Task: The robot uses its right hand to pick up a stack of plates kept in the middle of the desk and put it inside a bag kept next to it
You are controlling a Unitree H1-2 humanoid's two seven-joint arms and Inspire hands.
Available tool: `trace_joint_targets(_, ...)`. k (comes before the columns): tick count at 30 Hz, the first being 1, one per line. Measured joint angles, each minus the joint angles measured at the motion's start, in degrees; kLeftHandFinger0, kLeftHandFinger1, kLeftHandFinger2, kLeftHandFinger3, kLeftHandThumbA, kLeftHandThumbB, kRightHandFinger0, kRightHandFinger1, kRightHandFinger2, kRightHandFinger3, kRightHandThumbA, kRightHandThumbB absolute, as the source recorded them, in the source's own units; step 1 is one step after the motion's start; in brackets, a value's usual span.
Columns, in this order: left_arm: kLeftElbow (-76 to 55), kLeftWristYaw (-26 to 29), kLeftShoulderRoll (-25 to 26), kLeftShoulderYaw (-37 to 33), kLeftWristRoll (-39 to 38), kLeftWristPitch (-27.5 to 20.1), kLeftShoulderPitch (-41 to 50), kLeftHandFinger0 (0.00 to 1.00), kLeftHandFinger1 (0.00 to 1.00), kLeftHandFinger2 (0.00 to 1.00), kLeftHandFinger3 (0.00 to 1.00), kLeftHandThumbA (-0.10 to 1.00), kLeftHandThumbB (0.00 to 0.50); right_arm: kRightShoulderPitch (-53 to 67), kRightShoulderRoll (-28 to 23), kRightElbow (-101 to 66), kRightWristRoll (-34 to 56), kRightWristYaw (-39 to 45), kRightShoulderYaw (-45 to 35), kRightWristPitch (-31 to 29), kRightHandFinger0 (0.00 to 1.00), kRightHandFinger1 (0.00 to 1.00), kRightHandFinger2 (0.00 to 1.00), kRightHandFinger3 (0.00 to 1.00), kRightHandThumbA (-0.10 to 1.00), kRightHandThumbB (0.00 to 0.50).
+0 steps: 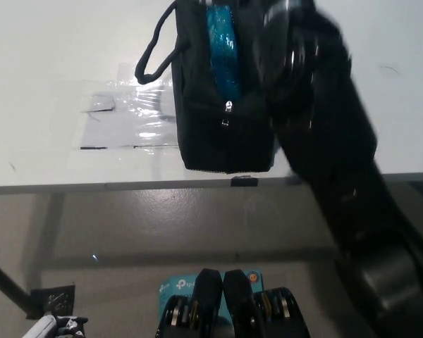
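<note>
White desk [49,63] up top, grey floor below its front edge. One black bag [211,105] stands on the desk near that edge, zipped open along the top, and inside it sits one blue stack of plates [222,49], edge-up in the opening (the individual plates can't be counted from here). One looped black strap [158,42] curls off the bag's left side. A clear taped sheet [127,116] lies flat just left of the bag. The black right arm [331,141] sweeps in blurred across the bag's right side; the right hand itself is lost in the blur at the top, so I cannot tell whether its fingers are apart or closed. The white left hand [53,327] rests low at the bottom left corner, barely in view, its state unreadable.
</note>
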Motion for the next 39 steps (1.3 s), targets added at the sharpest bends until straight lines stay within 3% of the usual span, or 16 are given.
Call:
trace_joint_targets(1, 0.02, 0.00, 0.00, -0.01, 0.01, 0.00, 0.02, 0.83, 0.81, 0.85, 0.76, -0.10, 0.153, -0.95, -0.10, -1.30, -0.35, 1.18, -0.83, 0.01, 1.00, 1.00, 1.00, 1.00, 0.79, 0.379)
trace_joint_targets(6, 0.01, 0.01, 0.00, -0.18, 0.13, 0.05, 0.18, 0.85, 0.81, 0.85, 0.76, -0.10, 0.156, 1.10, 0.76, -12.14, -0.84, 5.78, -4.26, 0.03, 1.00, 1.00, 1.00, 1.00, 0.59, 0.284)
trace_joint_targets(9, 0.01, 0.01, 0.00, -0.18, 0.13, 0.07, 0.47, 0.84, 0.81, 0.84, 0.75, -0.10, 0.144, 6.43, 2.82, -20.40, -0.66, 8.33, -6.41, 0.02, 0.90, 1.00, 1.00, 1.00, 0.51, 0.248)
trace_joint_targets(10, 0.01, 0.01, 0.00, -0.18, 0.12, 0.08, 0.53, 0.84, 0.82, 0.84, 0.75, -0.10, 0.146, 8.51, 3.32, -22.75, -0.34, 8.60, -6.59, 0.02, 0.80, 1.00, 1.00, 1.00, 0.46, 0.232)
trace_joint_targets(12, 0.01, 0.01, -0.01, -0.18, 0.12, 0.08, 0.66, 0.84, 0.81, 0.86, 0.79, -0.10, 0.152, 13.64, 4.16, -27.27, 0.73, 8.77, -6.62, -0.03, 0.50, 0.69, 0.92, 0.99, 0.36, 0.212)
trace_joint_targets(14, 0.01, 0.01, 0.00, -0.18, 0.12, 0.10, 0.76, 0.83, 0.80, 0.85, 0.78, -0.10, 0.159, 20.90, 4.95, -32.68, 2.50, 8.49, -6.63, -0.25, 0.39, 0.58, 0.82, 0.93, 0.32, 0.205)
trace_joint_targets(17, 0.01, 0.02, 0.00, -0.17, 0.12, 0.09, 0.90, 0.82, 0.78, 0.82, 0.76, -0.10, 0.152, 30.98, 5.47, -38.24, 5.68, 7.56, -6.86, -0.69, 0.38, 0.60, 0.81, 0.90, 0.21, 0.179)
trace_joint_targets(19, 0.01, 0.02, -0.01, -0.16, 0.12, 0.09, 1.06, 0.81, 0.76, 0.81, 0.74, -0.10, 0.151, 37.54, 5.35, -40.38, 8.12, 6.85, -7.47, -1.21, 0.41, 0.62, 0.81, 0.91, 0.22, 0.173)
trace_joint_targets(22, 0.01, 0.02, -0.02, -0.16, 0.10, 0.10, 1.06, 0.85, 0.79, 0.82, 0.77, -0.10, 0.154, 45.48, 4.64, -41.14, 11.79, 5.91, -8.86, -2.55, 0.62, 0.83, 0.87, 0.97, 0.22, 0.173)
trace_joint_targets(26, 0.01, 0.02, -0.03, -0.16, 0.10, 0.10, 1.04, 0.86, 0.80, 0.83, 0.78, -0.10, 0.151, 53.65, 2.69, -40.25, 16.53, 4.95, -10.94, -5.11, 0.72, 0.86, 0.91, 1.00, 0.28, 0.196)
trace_joint_targets(30, 0.02, 0.02, -0.03, -0.13, 0.09, 0.10, 1.03, 0.82, 0.75, 0.81, 0.75, -0.10, 0.154, 60.02, 0.47, -36.51, 20.94, 4.47, -13.62, -8.07, 0.66, 0.84, 0.93, 1.00, 0.33, 0.217)
trace_joint_targets(31, 0.02, 0.02, -0.03, -0.14, 0.09, 0.10, 1.03, 0.82, 0.76, 0.80, 0.75, -0.10, 0.153, 61.51, -0.04, -35.20, 22.12, 4.40, -14.39, -8.90, 0.66, 0.85, 0.95, 1.00, 0.41, 0.223)
trace_joint_targets(34, 0.02, 0.02, -0.03, -0.10, 0.09, 0.10, 0.97, 0.89, 0.82, 0.84, 0.77, -0.10, 0.151, 64.89, -1.33, -30.71, 25.29, 4.13, -16.19, -11.31, 0.74, 0.90, 0.96, 1.00, 0.57, 0.217)
trace_joint_targets(36, 0.02, 0.02, -0.03, -0.06, 0.08, 0.11, 0.94, 0.89, 0.80, 0.84, 0.77, -0.10, 0.151, 66.68, -2.01, -26.69, 27.66, 3.92, -17.52, -13.46, 0.78, 0.93, 0.96, 1.00, 0.60, 0.199)
trace_joint_targets(37, 0.02, 0.02, -0.03, -0.05, 0.08, 0.11, 0.95, 0.89, 0.80, 0.83, 0.77, -0.10, 0.142, 67.22, -2.23, -25.26, 28.40, 3.80, -17.95, -14.19, 0.71, 0.82, 0.92, 1.00, 0.71, 0.209)
trace_joint_targets(39, 0.02, 0.02, -0.03, -0.03, 0.06, 0.11, 0.94, 0.88, 0.79, 0.83, 0.76, -0.10, 0.144, 68.28, -2.89, -21.17, 30.05, 3.51, -18.80, -16.04, 0.64, 0.78, 0.87, 1.00, 0.76, 0.233)
